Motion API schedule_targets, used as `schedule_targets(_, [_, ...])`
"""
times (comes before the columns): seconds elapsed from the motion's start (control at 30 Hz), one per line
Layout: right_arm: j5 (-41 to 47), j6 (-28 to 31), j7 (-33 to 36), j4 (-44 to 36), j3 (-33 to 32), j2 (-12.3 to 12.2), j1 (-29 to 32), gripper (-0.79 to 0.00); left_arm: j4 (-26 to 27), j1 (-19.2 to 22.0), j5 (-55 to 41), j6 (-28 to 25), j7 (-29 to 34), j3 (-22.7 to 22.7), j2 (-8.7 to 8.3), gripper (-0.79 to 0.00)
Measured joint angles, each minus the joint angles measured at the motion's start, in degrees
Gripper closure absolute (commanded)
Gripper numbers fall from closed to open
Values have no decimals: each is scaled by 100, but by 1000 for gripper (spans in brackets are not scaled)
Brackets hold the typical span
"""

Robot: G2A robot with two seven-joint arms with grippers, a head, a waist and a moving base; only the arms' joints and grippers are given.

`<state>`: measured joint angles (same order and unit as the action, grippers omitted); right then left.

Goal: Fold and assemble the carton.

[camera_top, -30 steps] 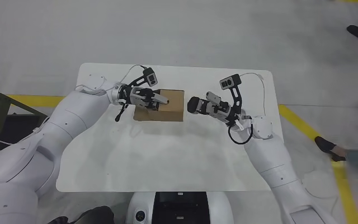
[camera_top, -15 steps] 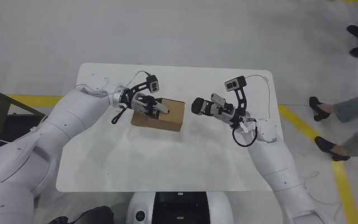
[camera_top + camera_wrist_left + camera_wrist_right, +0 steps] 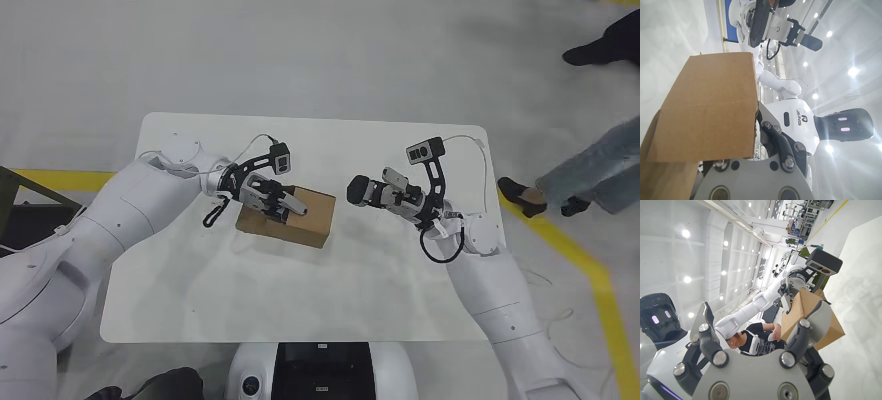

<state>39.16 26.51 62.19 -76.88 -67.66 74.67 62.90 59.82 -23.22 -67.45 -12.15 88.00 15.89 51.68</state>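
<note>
Here's the carton (image 3: pixel 285 212), a brown cardboard box sitting a little left of the worktop's (image 3: pixel 300 300) middle, turned askew to the edges, its long side slanting down toward the near right corner. Whether it lies flat on the white surface or is tipped up on one edge, I can't tell.

On it is the left gripper (image 3: pixel 288 203), coming in from the left edge and clamped onto the carton's upper left part. In the left wrist view one grey finger (image 3: pixel 768 117) presses right against the torn edge of a cardboard panel, while the other is hidden behind the board. The right wrist view shows the same grip from across the table, with a finger flat on the outside of a carton wall.

Slightly farther back is the right gripper (image 3: pixel 358 190), level with the carton's right end, just beside it and not touching. Its fingers (image 3: pixel 705 315) are spread wide apart with nothing between them, pointing at the box.
</note>
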Motion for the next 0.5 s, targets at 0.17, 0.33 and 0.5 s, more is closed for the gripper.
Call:
schedule_targets(0.17, [17, -6, 407, 166, -260, -81, 64, -785, 0, 0, 0, 0, 0, 0, 1, 0])
schedule_targets(0.33, [18, -6, 420, 160, -254, -77, 61, -785, 0, 0, 0, 0, 0, 0, 0, 0])
schedule_targets(0.5, [18, -6, 420, 160, -255, -78, 61, -785, 0, 0, 0, 0, 0, 0, 0, 0])
